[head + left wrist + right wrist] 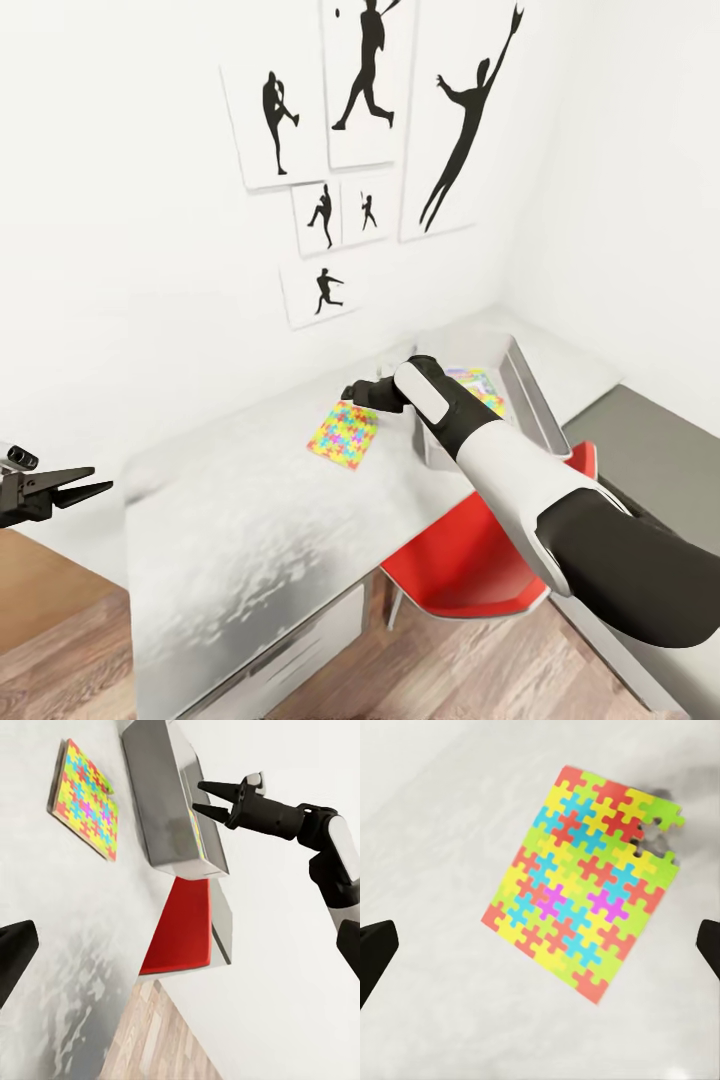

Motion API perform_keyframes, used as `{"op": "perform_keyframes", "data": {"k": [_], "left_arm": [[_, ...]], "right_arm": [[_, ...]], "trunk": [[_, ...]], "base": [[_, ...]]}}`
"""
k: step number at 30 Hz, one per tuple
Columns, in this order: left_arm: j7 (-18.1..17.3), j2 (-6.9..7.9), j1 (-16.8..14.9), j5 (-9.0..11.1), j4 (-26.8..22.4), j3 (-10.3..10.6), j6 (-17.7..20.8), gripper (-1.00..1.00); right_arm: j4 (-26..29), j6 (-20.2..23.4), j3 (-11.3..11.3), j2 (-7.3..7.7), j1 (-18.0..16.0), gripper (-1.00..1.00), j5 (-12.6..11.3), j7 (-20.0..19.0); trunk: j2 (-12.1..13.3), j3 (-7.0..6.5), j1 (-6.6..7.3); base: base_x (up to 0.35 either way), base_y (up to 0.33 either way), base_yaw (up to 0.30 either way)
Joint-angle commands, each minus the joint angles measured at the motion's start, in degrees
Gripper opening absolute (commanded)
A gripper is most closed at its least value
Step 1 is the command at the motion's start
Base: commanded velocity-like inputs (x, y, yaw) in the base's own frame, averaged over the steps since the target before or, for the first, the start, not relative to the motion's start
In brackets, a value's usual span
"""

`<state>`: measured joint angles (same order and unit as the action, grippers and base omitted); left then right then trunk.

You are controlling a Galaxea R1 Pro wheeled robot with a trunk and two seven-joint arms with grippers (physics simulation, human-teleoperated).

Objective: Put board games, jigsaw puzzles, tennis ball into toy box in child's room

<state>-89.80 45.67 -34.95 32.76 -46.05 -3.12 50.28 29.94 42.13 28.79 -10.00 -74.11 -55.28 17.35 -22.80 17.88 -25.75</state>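
Head view, centre: right tool [352, 391] spread wide, empty, above the jigsaw puzzle [344, 434]. Left tool [92, 483] open, empty, off the surface [230, 530] edge.

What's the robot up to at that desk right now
The robot is tidying toys into the toy box on the table. Its right gripper is open and hovers over a jigsaw puzzle lying flat on the table beside the box, not touching it yet. A colourful item already lies inside the box. The left gripper is open and empty, held off the table's near end. A red chair is tucked under the table.
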Motion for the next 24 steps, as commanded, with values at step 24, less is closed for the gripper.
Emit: {"op": "perform_keyframes", "data": {"k": [24], "left_arm": [[-0.2, -0.05, 0.0, 0.1, 0.0, 0.0, 0.5, 1.0]], "right_arm": [[0.1, -1.6, 0.3, 0.0, -0.1, 1.0, -0.2, 0.5]], "trunk": [[-0.1, 2.36, -0.03]], "base": [[0.002, 0.019, 0.0]]}}
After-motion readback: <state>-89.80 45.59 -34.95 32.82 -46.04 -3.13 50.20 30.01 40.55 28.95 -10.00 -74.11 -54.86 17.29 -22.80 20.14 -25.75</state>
